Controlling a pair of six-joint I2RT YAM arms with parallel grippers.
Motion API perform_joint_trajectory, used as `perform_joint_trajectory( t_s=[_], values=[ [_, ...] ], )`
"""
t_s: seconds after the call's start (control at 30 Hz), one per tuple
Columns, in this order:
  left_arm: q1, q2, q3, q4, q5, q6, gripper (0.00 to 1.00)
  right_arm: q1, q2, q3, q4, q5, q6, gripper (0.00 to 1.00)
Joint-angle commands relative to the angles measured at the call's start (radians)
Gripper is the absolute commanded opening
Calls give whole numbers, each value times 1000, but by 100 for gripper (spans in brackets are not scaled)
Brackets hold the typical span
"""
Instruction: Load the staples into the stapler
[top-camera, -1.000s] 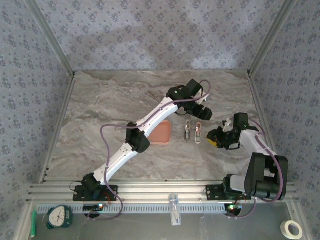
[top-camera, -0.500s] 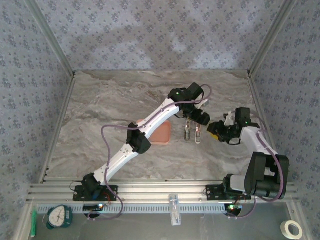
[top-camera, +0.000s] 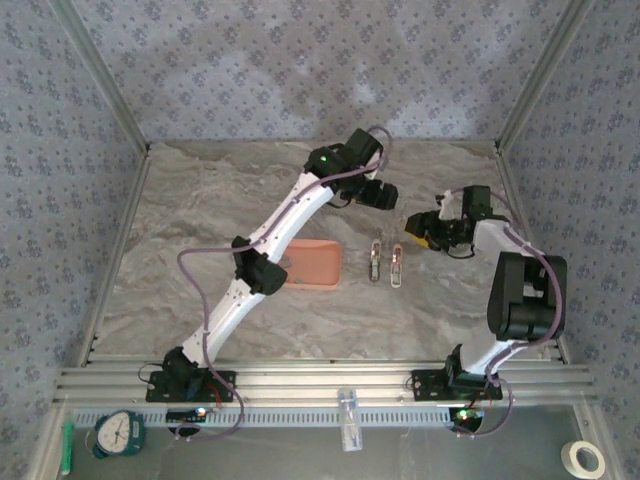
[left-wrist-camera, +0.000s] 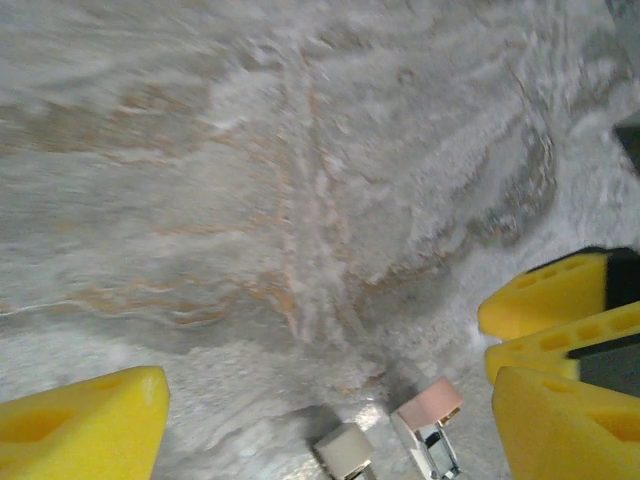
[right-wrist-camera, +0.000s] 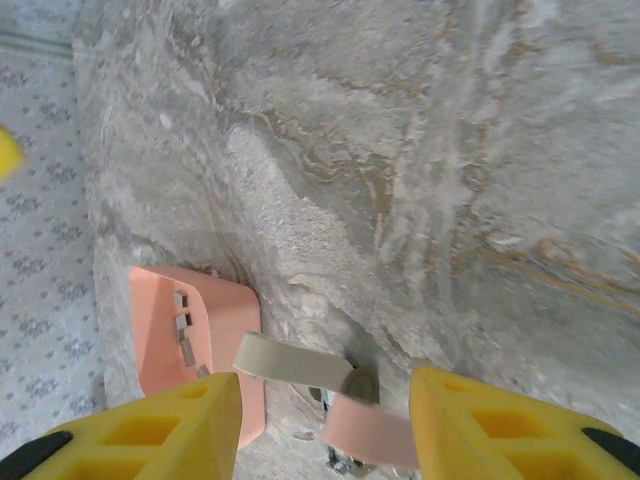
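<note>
Two staplers lie on table, one white & one pink, side by side, just right of salmon tray (top-camera: 310, 263). L gripper (top-camera: 380, 196) wide open, empty, has pulled back off them since prev. frame; R gripper (top-camera: 418, 226) open, empty.

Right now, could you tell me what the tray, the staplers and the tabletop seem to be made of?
Tray: likely moulded plastic, salmon pink, matte, with rounded edges. Staplers: apparently pale pink and white plastic shells around shiny metal channels. Tabletop: marble-look grey with tan veins; stone or printed laminate, I cannot tell.
</note>
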Motion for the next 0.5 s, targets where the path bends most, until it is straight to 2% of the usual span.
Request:
perform_joint_trajectory(
  t_s=[0.0,0.47],
  values=[
    [16,-78,81,-97,-80,-39,84,24,43,40,3,-52,-51,50],
    [25,-142,80,-337,-173,8,86,74,159,90,-68,-112,-154,49]
  ],
)
